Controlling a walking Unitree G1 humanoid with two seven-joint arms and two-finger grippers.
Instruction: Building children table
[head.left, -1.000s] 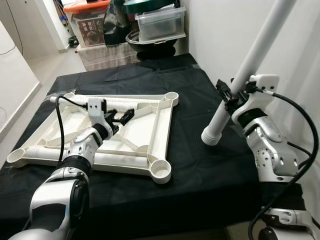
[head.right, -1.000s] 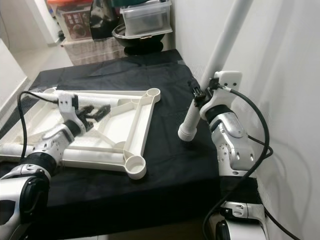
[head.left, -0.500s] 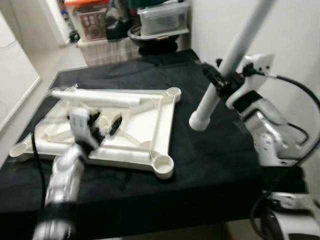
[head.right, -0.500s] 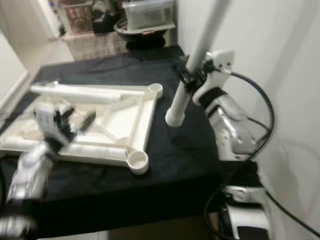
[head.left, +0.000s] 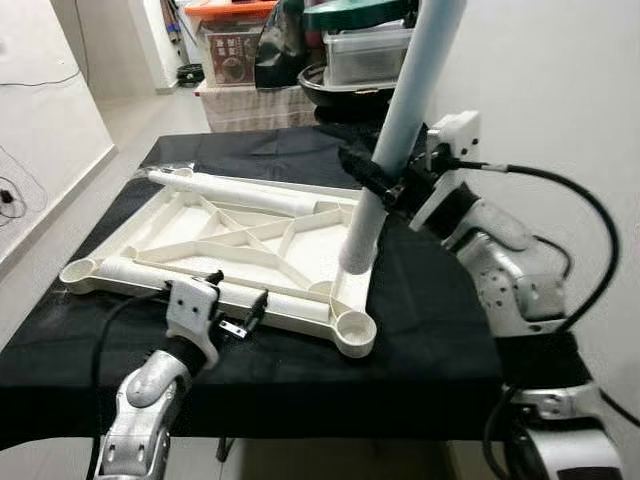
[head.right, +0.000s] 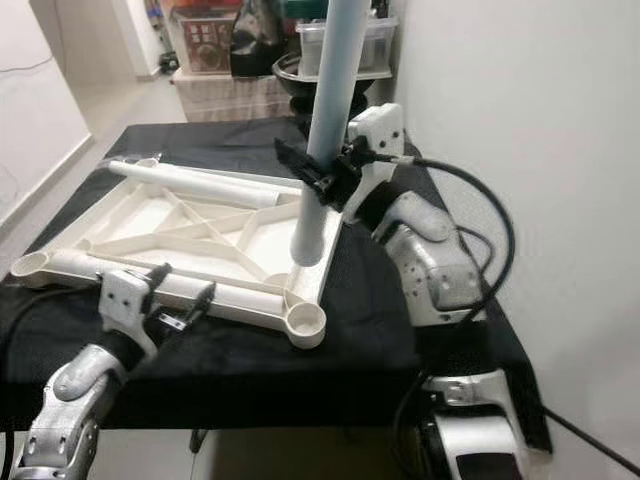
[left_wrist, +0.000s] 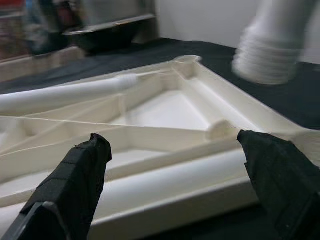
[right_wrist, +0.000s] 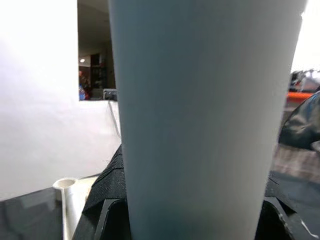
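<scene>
A white plastic table frame (head.left: 230, 235) lies flat on a black-covered table (head.left: 440, 340), with round sockets at its corners; the near right socket (head.left: 354, 331) faces up. A loose white leg tube (head.left: 250, 193) lies along the frame's far side. My right gripper (head.left: 375, 180) is shut on another white leg tube (head.left: 395, 120), held almost upright with its ribbed lower end (head.left: 356, 262) hovering over the frame's right rail. My left gripper (head.left: 235, 315) stands open at the frame's near rail, with nothing between its fingers (left_wrist: 75, 185).
Plastic storage boxes (head.left: 365, 50), a black bowl and bags are stacked beyond the table's far edge. A white wall runs close along the right side. Bare floor (head.left: 60, 210) lies to the left of the table.
The camera has shifted. My right gripper carried the leg tube left, from over the black cloth to above the frame's right rail. My left gripper drew back from the frame's middle to its near rail.
</scene>
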